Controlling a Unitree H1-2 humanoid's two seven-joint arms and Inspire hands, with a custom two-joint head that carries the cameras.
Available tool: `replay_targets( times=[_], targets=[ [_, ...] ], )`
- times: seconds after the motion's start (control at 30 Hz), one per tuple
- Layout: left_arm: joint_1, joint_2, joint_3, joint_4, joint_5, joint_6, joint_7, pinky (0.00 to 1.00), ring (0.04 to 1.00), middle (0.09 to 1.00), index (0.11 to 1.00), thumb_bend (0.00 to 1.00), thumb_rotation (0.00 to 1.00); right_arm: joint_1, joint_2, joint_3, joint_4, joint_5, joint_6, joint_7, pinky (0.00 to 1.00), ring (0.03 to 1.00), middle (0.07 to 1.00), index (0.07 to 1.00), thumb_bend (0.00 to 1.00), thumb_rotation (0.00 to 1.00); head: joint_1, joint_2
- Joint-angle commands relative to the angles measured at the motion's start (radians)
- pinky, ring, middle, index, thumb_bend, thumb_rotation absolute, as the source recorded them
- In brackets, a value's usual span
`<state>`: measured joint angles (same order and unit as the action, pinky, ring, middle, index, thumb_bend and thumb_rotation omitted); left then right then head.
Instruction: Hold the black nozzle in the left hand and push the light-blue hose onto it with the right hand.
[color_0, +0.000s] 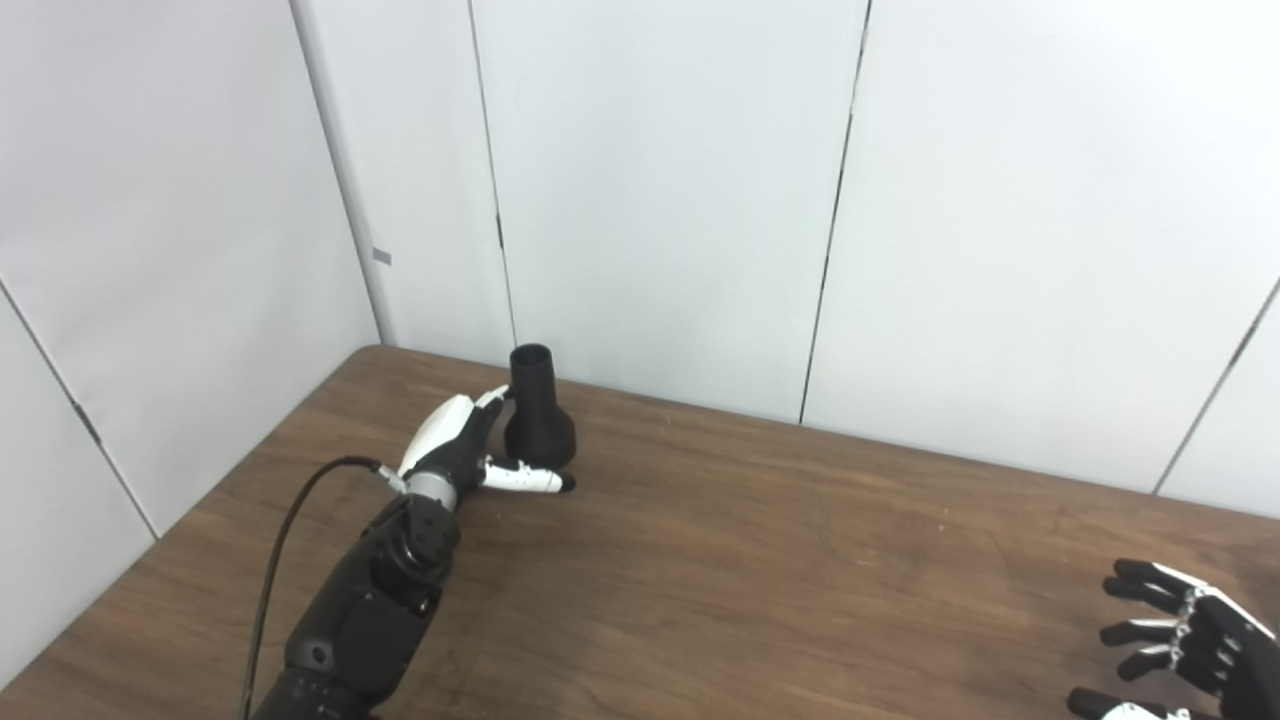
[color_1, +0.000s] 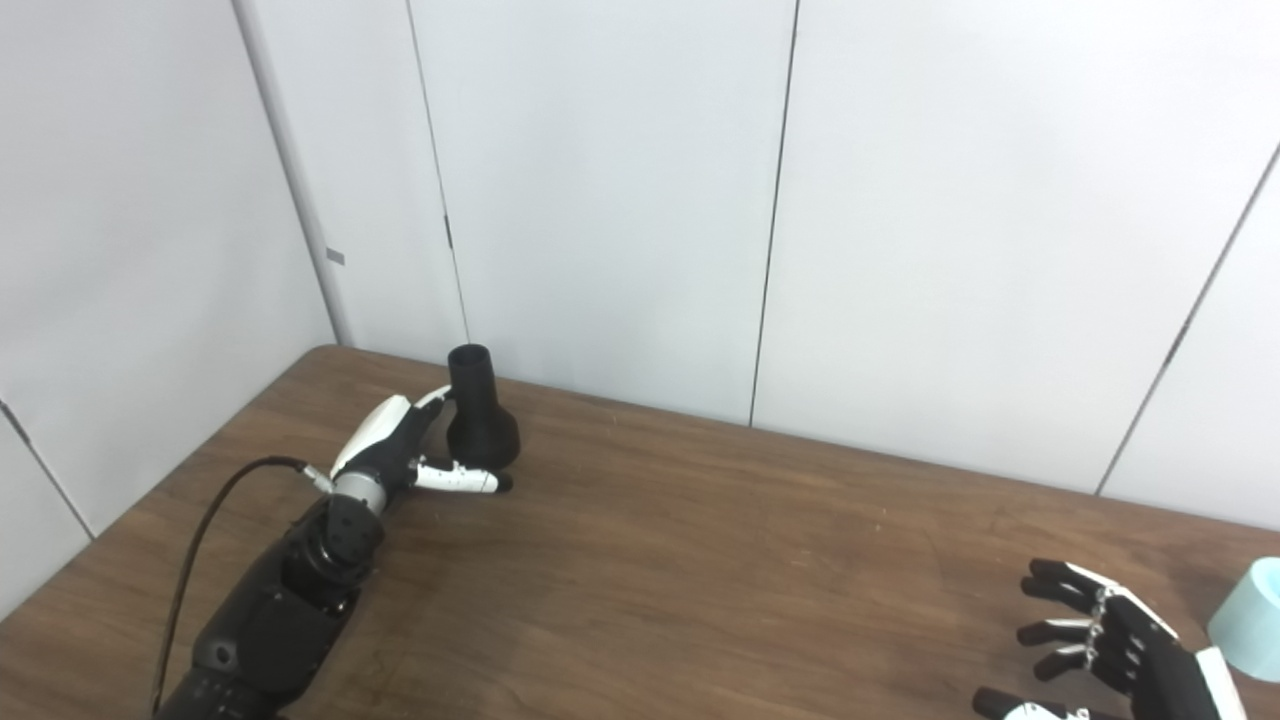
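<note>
The left hand (color_0: 455, 445) is seen at the far left of the table (color_0: 760, 580), reached out along a black arm (color_0: 365, 610) from the bottom left corner. Its fingers (color_0: 492, 397) are laid against the neck of the nozzle (color_0: 537, 410), and its thumb (color_0: 525, 478) is stretched along the table just in front of the flared base. The nozzle is thus bracketed between fingers and thumb, but a closed grasp is not shown; the hand is open, not clamped on it. The nozzle is black and stands upright on the table near the back edge, its wide base down and its narrow open end up. A black cable (color_0: 285, 530) is seen looping from the wrist down toward the bottom edge.

The right hand (color_1: 1100, 640) is held at the bottom right corner, well apart from the nozzle. Its fingers (color_1: 1050, 632) are spread and curled slightly, with nothing held in them.

The hose (color_1: 1248, 618) is caught only in the right eye view, as a light-blue rounded end at the right edge, near the right hand and not touched by it. Pale wall panels (color_0: 660, 190) are seen behind the table.
</note>
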<state>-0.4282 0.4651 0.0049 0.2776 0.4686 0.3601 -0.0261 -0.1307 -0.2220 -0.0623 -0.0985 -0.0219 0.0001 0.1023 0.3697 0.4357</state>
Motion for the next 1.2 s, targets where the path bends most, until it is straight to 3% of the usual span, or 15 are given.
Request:
replay_targets(
  times=[0.0,0.47,0.83,1.17],
  targets=[
    [-0.048,0.015,-0.002,-0.003,0.032,0.014,0.047,1.0,1.0,0.992,1.0,1.0,0.31,-0.026,-0.009,-0.006,-0.035,0.01,-0.028,0.001,0.42,0.562,0.718,0.723,0.72,0.0,-0.002,0.005],
    [-0.059,-0.023,-0.006,0.083,0.002,-0.01,0.127,1.0,1.0,1.0,1.0,1.0,0.29,-0.01,-0.027,-0.01,-0.028,0.025,-0.033,0.022,0.42,0.549,0.71,0.73,0.73,0.0,0.001,0.02],
    [-0.092,-0.027,-0.02,0.12,-0.015,-0.013,0.118,1.0,1.0,0.959,1.0,0.96,0.31,0.003,-0.031,-0.028,-0.039,0.042,-0.029,0.028,0.44,0.556,0.692,0.706,0.68,0.0,-0.006,0.033],
    [-0.11,-0.032,-0.022,0.155,-0.027,-0.023,0.132,1.0,0.988,0.913,0.944,0.91,0.28,0.018,-0.012,-0.034,-0.064,-0.01,-0.029,-0.01,0.45,0.558,0.675,0.682,0.64,0.0,-0.019,0.046]
  ],
)
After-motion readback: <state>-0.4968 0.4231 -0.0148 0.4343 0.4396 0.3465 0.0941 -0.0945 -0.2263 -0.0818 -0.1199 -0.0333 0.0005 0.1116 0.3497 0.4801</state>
